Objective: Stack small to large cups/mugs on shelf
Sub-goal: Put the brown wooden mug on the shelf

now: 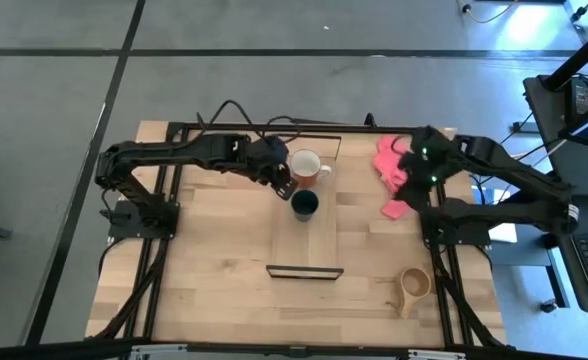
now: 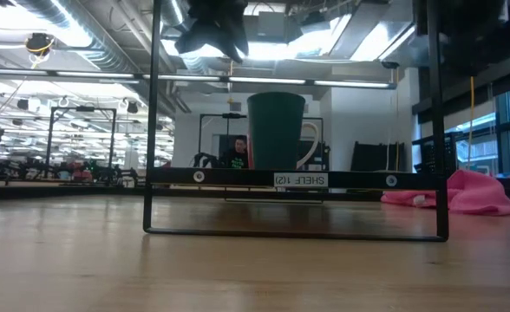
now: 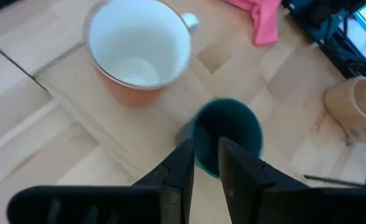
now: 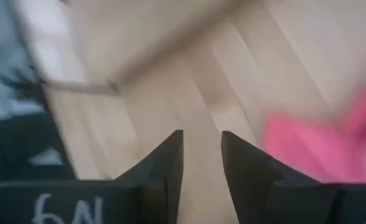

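Observation:
The orange-brown mug and the dark green cup stand upright, side by side, on the light-wood shelf board. In the low view the green cup hides most of the mug. The tan wooden cup stands on the tabletop at the near right. My left gripper hovers just above and left of the green cup, fingers a narrow gap apart and clear of the cup's rim. My right gripper hangs over the pink cloth, narrowly open and empty.
The pink cloth lies at the far right, beside the shelf. The shelf's black metal frame end stands at its near end. Bare tabletop lies to the left of the shelf and in front of it.

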Robot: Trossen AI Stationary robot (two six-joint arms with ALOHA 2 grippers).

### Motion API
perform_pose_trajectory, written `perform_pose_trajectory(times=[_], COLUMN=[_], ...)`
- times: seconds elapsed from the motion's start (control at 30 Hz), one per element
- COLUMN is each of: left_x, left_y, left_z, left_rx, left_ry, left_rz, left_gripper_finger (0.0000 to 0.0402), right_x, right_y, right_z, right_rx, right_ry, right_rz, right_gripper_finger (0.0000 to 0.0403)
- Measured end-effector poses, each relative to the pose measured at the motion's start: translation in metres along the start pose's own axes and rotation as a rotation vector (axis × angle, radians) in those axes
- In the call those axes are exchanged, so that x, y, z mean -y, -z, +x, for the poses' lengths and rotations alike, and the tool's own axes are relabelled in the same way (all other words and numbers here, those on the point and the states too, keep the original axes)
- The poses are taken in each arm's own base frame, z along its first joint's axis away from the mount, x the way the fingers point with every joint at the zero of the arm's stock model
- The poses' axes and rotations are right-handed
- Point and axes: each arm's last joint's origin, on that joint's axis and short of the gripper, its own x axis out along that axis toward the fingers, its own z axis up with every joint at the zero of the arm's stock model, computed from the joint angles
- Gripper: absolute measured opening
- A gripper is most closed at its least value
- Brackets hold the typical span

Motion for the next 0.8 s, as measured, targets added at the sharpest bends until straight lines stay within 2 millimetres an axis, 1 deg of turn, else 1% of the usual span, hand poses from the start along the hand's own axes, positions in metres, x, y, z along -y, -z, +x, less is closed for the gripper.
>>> perform_pose_trajectory(times=[0.07,0.13,0.27,0.37,0.5,0.63,0.73,0.8], left_x=[0.003,0.004,-0.003,-0.012,-0.022,-0.029,-0.035,-0.038], left_y=[0.003,0.003,-0.002,-0.007,-0.011,-0.014,-0.015,-0.016], left_z=[0.0,-0.001,-0.001,-0.007,-0.025,-0.052,-0.07,-0.081], left_rx=[-0.001,0.006,0.014,0.021,0.034,0.091,0.136,0.167], left_ry=[0.002,-0.005,-0.021,-0.038,-0.008,0.019,0.036,0.057], left_rz=[0.009,0.023,0.062,0.086,0.144,0.203,0.235,0.248], left_gripper_finger=[0.0068,0.0068,0.0069,0.0069,0.0069,0.0069,0.0069,0.0069], right_x=[-0.001,-0.004,-0.012,-0.017,-0.025,-0.045,-0.065,-0.075], right_y=[0.012,0.02,0.03,0.038,0.045,0.04,0.037,0.039], right_z=[0.0,-0.003,-0.009,-0.012,-0.012,0.004,0.024,0.039], right_rx=[-0.083,-0.113,-0.05,-0.001,-0.011,-0.077,-0.144,-0.196], right_ry=[0.075,0.106,0.104,0.14,0.132,0.116,0.142,0.207], right_rz=[0.041,0.113,0.304,0.444,0.57,0.618,0.643,0.67], right_gripper_finger=[0.011,0.011,0.011,0.011,0.011,0.011,0.011,0.011])
